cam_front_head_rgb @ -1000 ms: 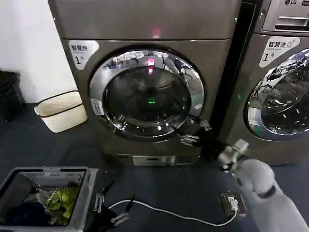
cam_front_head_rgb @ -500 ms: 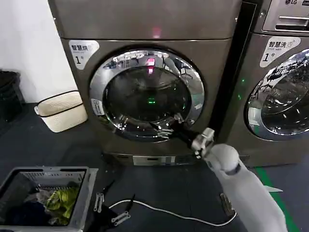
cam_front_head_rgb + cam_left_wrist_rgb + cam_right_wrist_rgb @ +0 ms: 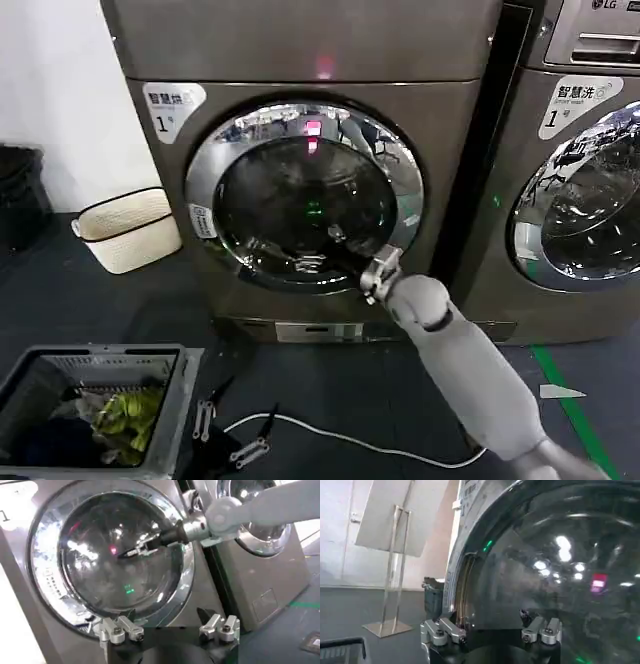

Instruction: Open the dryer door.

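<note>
Head view — right tool (image 3: 318,262) at dryer door (image 3: 304,194), LG machine (image 3: 575,160) beside.

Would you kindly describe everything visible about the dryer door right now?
The dryer door is a large round porthole: a wide mirror-chrome ring around dark tinted glass, reflecting red and green lights. It sits shut, flush in the grey-bronze machine's front. The right gripper, fingers open, reaches across its lower glass.
</note>
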Controlling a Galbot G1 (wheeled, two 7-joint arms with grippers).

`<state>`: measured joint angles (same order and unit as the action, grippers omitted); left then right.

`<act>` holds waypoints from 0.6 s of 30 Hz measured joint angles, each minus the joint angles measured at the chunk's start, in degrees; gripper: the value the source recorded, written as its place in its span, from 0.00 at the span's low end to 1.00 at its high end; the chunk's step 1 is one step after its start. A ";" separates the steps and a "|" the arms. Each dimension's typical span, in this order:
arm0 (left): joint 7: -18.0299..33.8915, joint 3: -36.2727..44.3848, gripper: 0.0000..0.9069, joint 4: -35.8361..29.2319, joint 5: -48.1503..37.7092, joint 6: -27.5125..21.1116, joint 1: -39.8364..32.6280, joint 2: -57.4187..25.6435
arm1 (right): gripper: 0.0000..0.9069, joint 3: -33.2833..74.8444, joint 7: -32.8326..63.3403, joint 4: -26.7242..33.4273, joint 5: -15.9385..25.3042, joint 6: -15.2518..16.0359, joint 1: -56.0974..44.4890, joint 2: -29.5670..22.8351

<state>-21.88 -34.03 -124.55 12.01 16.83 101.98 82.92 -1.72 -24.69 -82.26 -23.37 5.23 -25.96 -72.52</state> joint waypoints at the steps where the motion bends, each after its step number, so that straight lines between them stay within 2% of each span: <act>1: 0.00 -0.04 1.00 0.01 -0.01 0.02 -0.01 0.00 | 1.00 -0.19 0.11 0.49 0.39 -0.09 0.23 -0.46; 18: -0.01 -0.12 1.00 0.22 0.09 0.22 -0.12 0.28 | 1.00 -1.86 1.18 7.37 4.21 -0.81 3.23 -7.25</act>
<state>-21.89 -34.16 -124.33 12.09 17.05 101.86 83.20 -3.58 -23.52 -74.89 -19.16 4.42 -22.73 -79.77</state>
